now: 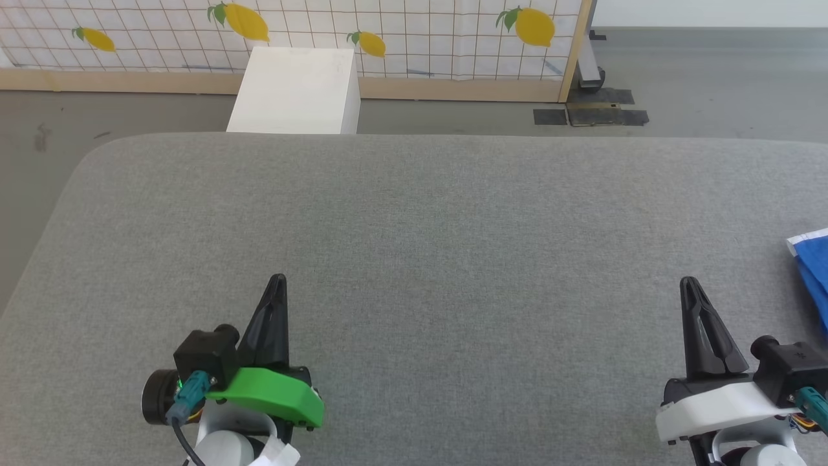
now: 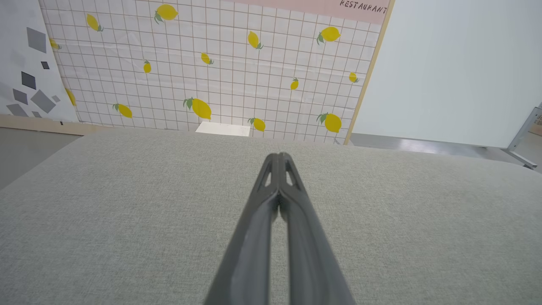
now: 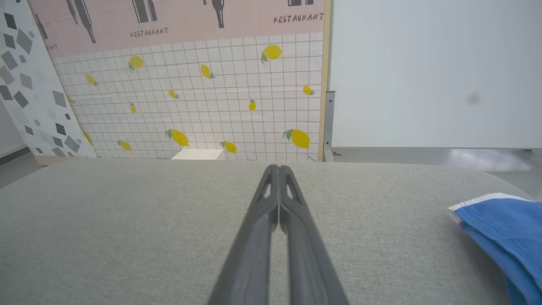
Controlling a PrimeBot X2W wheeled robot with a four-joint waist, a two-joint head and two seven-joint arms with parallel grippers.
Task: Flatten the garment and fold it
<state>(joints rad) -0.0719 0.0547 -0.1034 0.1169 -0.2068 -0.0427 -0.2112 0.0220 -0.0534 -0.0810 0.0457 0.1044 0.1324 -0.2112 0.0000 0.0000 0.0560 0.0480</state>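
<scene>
The garment (image 1: 815, 272), bright blue with a white hem, lies at the far right edge of the grey surface, mostly cut off by the head view's border. In the right wrist view the garment (image 3: 504, 233) sits to the right of my fingers, apart from them. My right gripper (image 1: 689, 285) hovers over the surface at lower right, shut and holding nothing, its fingertips (image 3: 278, 169) pressed together. My left gripper (image 1: 278, 281) is at lower left, also shut and holding nothing, with its fingertips (image 2: 279, 157) touching.
The grey fabric-covered surface (image 1: 414, 246) has rounded far corners and spreads wide between the arms. Beyond its far edge stand a white box (image 1: 294, 90) and a lemon-print partition (image 1: 388, 32) on the grey floor. A metal stand foot (image 1: 592, 77) is at back right.
</scene>
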